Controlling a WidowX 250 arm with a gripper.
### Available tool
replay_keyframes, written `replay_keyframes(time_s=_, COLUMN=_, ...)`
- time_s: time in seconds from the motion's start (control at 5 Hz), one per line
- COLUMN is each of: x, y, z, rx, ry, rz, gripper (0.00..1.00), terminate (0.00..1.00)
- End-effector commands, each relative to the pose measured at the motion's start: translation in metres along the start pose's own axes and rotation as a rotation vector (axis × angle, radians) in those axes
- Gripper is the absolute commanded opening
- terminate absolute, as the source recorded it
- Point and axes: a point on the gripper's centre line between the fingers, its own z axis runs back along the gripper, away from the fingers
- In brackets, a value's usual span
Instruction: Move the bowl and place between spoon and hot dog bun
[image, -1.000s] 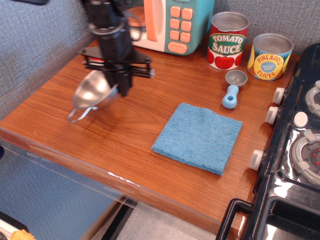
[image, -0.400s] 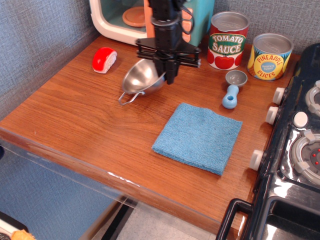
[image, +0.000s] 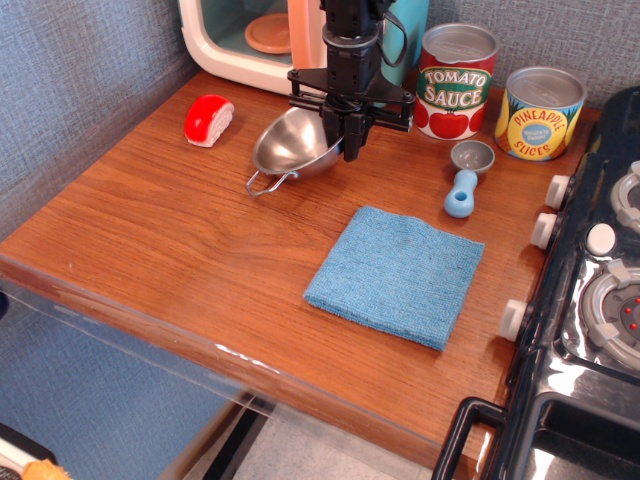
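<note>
The pincer (image: 350, 148) grips the tilted bowl (image: 293, 145) by its right rim, between the hot dog bun (image: 208, 120) at nine o'clock and the spoon (image: 466, 172) at three o'clock.

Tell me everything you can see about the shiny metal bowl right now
The shiny round stainless-steel bowl has a polished, reflective inside and a thin wire loop handle sticking out at its lower left. It is tilted, open side facing up and left, with its right rim gripped by the black tool. It sits over the wooden counter between the red-and-white toy bun and the blue-handled grey spoon. Whether its base touches the counter is unclear.
</note>
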Motion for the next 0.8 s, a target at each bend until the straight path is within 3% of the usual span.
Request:
replay_keyframes(time_s=0.0, x=-0.010, y=0.000, z=0.003, rx=-0.005, ry=0.020, rz=0.037, gripper=1.00, terminate=0.00)
replay_keyframes(time_s=0.2, x=-0.008, y=0.000, z=0.008, rx=-0.034, ry=0.010, rz=0.052, gripper=1.00, terminate=0.00)
replay_keyframes(time_s=0.4, x=-0.007, y=0.000, z=0.035, rx=-0.125, ry=-0.053, rz=0.064, gripper=1.00, terminate=0.00)
replay_keyframes(time_s=0.6, x=-0.021, y=0.010, z=0.075, rx=-0.146, ry=-0.121, rz=0.088, gripper=1.00, terminate=0.00)
